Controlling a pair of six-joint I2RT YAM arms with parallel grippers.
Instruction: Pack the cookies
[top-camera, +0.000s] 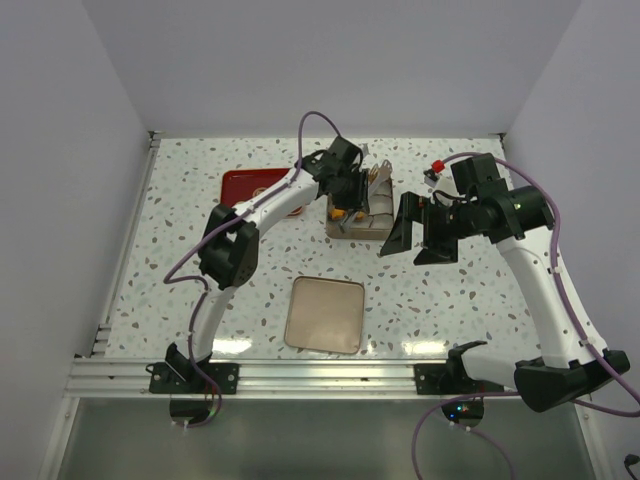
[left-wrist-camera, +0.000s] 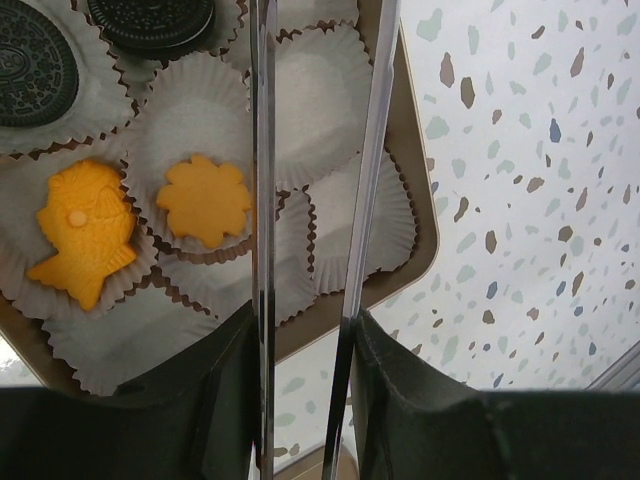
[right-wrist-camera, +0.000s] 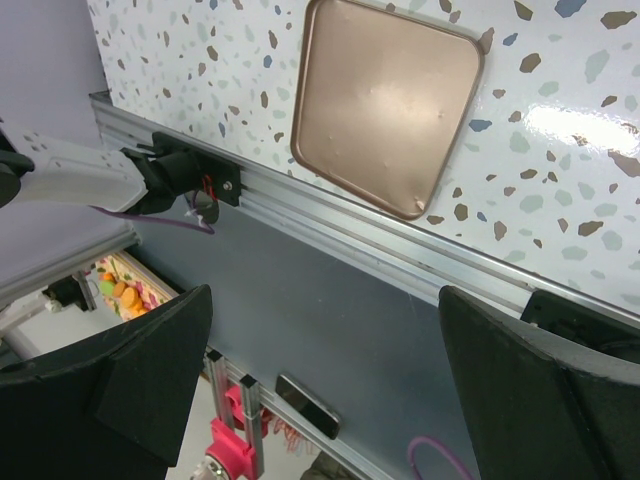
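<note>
Left pincer (left-wrist-camera: 305, 350) is narrow, clamped on the metal tongs (left-wrist-camera: 262, 200). The blades run out of the top of the wrist view, so I can't tell if the tips carry anything. The tongs hang over the right part of the tan box (left-wrist-camera: 420, 220), above empty white paper cups (left-wrist-camera: 300, 110). Cookies already in cups: orange fish cookie (left-wrist-camera: 82, 232), orange flower cookie (left-wrist-camera: 204, 200) just beside it, two black sandwich cookies (left-wrist-camera: 30, 65) at top left of the wrist view. My read: mid-packing, most cups unfilled. To do it well: centre the tips over one empty cup, come down straight, and ease the squeeze off slowly so the piece lands flat. The cups are light and overlap, so any sideways drag will shuffle the neighbours or snag the pleats on a blade. Right pincer (right-wrist-camera: 325, 350) is spread wide, holding nothing, in the air just right of the box, its camera on the tan lid (right-wrist-camera: 385, 100) lying by the aluminium rail (right-wrist-camera: 330, 215). Red tray (top-camera: 255, 185) sits left of the box, partly under my left arm, and I can't make out what's on it. The right arm crowds the box's right edge, so route the tongs in from the left.
</note>
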